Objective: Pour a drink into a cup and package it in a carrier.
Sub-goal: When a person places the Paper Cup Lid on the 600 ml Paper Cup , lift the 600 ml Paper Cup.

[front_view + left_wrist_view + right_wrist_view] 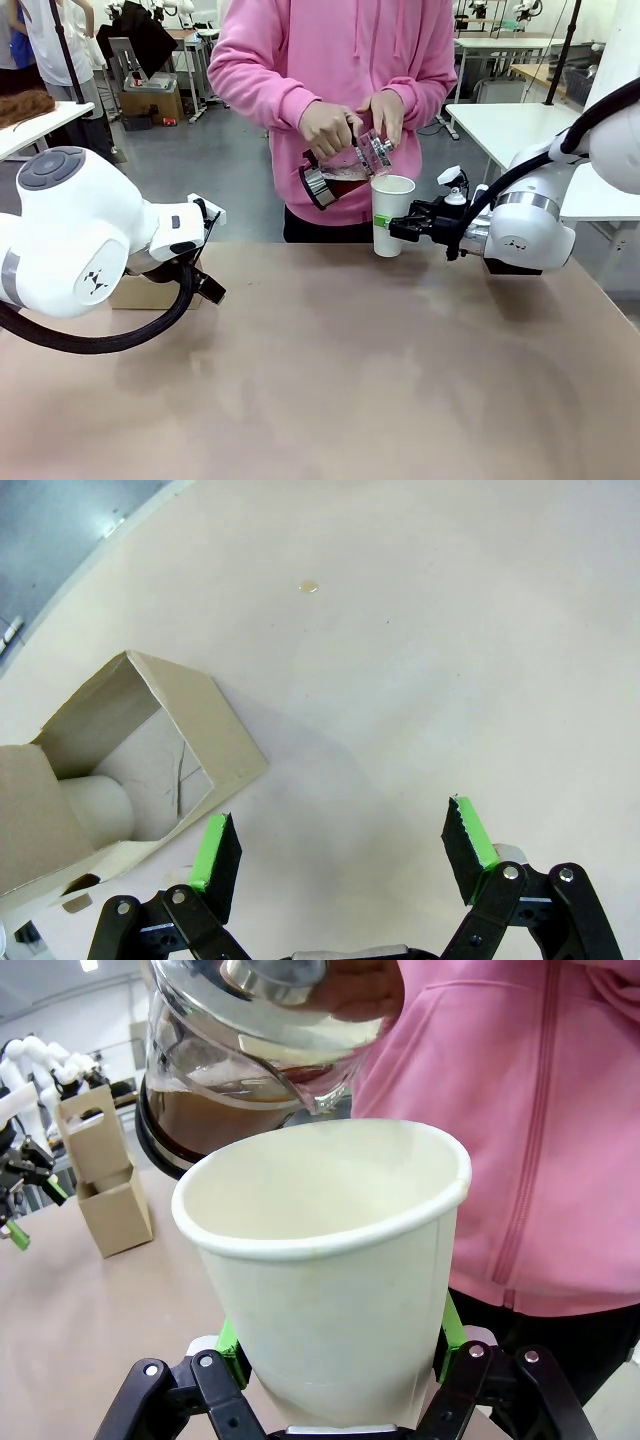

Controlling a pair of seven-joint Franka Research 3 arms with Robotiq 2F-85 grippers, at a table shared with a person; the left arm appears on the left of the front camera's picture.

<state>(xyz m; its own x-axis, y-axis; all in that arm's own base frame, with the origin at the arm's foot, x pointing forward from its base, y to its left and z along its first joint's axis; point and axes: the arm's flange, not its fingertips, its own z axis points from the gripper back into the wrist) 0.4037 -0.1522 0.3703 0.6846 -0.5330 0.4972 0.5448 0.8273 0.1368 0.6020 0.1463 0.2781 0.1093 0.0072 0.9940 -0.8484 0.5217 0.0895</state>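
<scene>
- A person in a pink top stands at the far side of a table (350, 380) and tilts a glass jug (345, 165) with both hands (330, 128).
- The jug's spout sits over the rim of the cup (392, 200).
- The drink (200, 1120), a dark brown liquid, lies pooled in the lower side of the tipped jug. No stream shows, and the part of the cup's inside that shows looks dry.
- The right gripper (398, 226) clamps the cup low on its sides, green pads on either side, and holds it upright near the far edge of the table.
- The left gripper (340, 850) hovers over bare table with its jaws spread wide and nothing between them.
- The carrier (190, 720) stands on the table just beside the left gripper, well apart from the cup.
- Step in hand, as I judge it: the pour is just starting, so the task is in its early part.
- Next, the right arm should hold the cup steady until the jug lifts away. It can then carry the full cup level across to a free carrier hole.
</scene>
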